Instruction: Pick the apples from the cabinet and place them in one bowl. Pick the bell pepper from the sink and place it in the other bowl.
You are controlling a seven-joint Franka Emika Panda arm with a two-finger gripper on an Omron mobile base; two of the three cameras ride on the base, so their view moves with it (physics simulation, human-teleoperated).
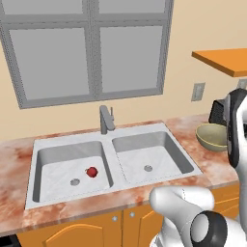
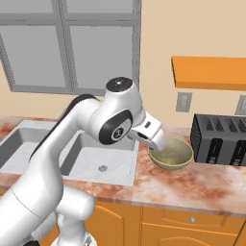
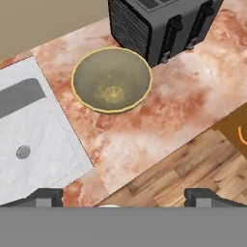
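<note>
A: Where is the arm?
B: In the right base view it rises from the lower left, bends at a dark-jointed elbow near mid-frame, and the hand reaches down to the right over the olive-green bowl [image 2: 171, 154]. The hand view looks down from above the counter.
A: And the gripper [image 3: 124, 197]?
B: Its two dark fingertips [image 3: 44, 197] stand far apart at the bottom corners of the hand view, with nothing between them.
A: The task's things?
B: The bell pepper [image 1: 91, 171] lies in the left basin of the sink [image 1: 112, 138], lower left of centre in the left base view, just right of the drain. The bowl sits on the marbled counter [image 3: 183, 96], just beside a black toaster [image 3: 159, 24]. The orange cabinet [image 2: 209, 72] hangs at upper right.
A: Any writing?
B: None that I can read.
</note>
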